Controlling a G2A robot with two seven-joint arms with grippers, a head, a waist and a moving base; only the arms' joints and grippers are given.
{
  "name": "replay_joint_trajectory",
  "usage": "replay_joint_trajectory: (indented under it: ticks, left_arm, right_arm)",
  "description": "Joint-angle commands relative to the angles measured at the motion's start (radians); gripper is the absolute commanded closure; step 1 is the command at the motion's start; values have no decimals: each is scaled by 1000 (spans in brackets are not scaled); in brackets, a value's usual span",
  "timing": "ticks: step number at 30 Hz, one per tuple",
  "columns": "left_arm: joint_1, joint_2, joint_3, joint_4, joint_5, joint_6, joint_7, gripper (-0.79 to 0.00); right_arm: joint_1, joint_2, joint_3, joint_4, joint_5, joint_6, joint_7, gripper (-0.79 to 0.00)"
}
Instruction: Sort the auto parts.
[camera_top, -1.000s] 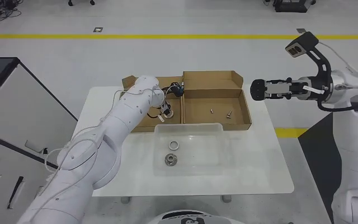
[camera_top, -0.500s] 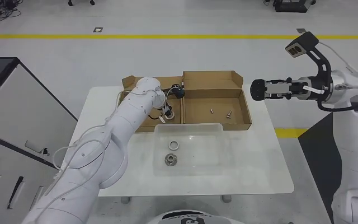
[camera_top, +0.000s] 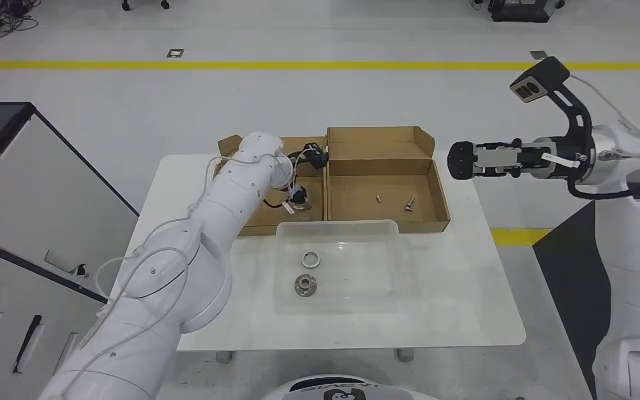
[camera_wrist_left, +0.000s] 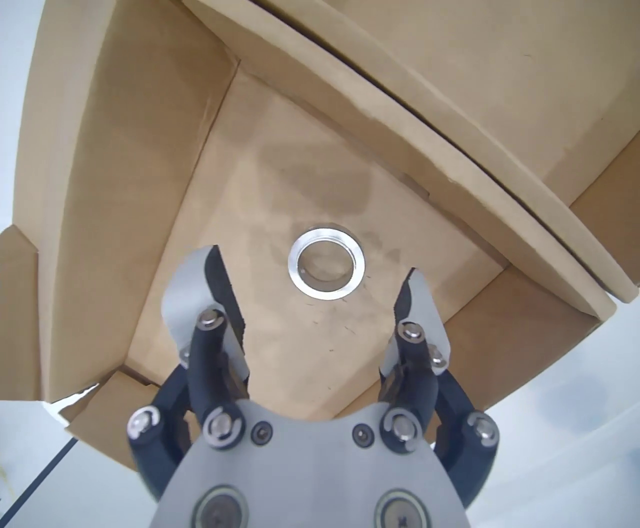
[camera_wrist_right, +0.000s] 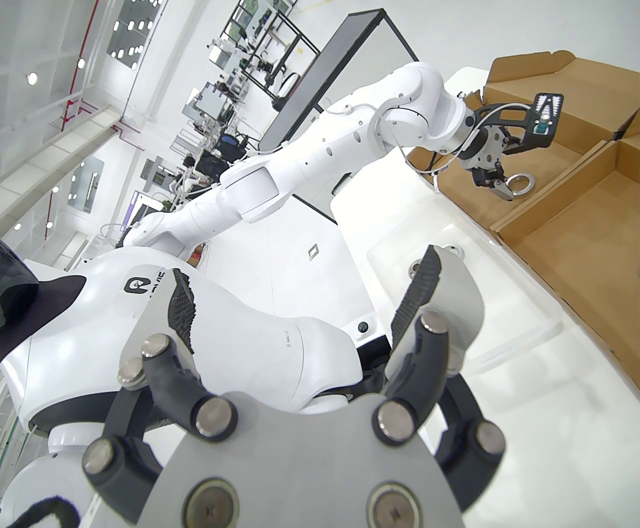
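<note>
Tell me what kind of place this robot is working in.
Most likely a robotics lab or factory test hall: a yellow line runs across the bare grey floor, rows of workstations stand behind, and the white table holds cardboard boxes for sorting.

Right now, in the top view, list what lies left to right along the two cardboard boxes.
left cardboard box → left gripper, open over that box's floor → right cardboard box → small screw → larger bolt → right gripper, open
</note>
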Motion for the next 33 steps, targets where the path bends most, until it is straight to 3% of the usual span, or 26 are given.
replay_joint_trajectory:
  ticks: [1, 11, 22, 28, 33]
  left_arm:
    - [-11, 1, -4, 7, 2, 1, 7, -785]
    - [-90, 24, -33, 14, 0, -35, 59, -785]
    - [-148, 80, -90, -49, -54, -230, 56, -785]
    - [-125, 126, -111, -173, -61, -336, -7, -785]
    - [-69, 184, -151, -345, -101, -329, -95, -785]
  right_arm:
    - [0, 0, 0, 0, 0, 0, 0, -785]
    - [0, 0, 0, 0, 0, 0, 0, -785]
    - [0, 0, 0, 0, 0, 0, 0, -785]
    - [0, 0, 0, 0, 0, 0, 0, -785]
    - [0, 0, 0, 0, 0, 0, 0, -785]
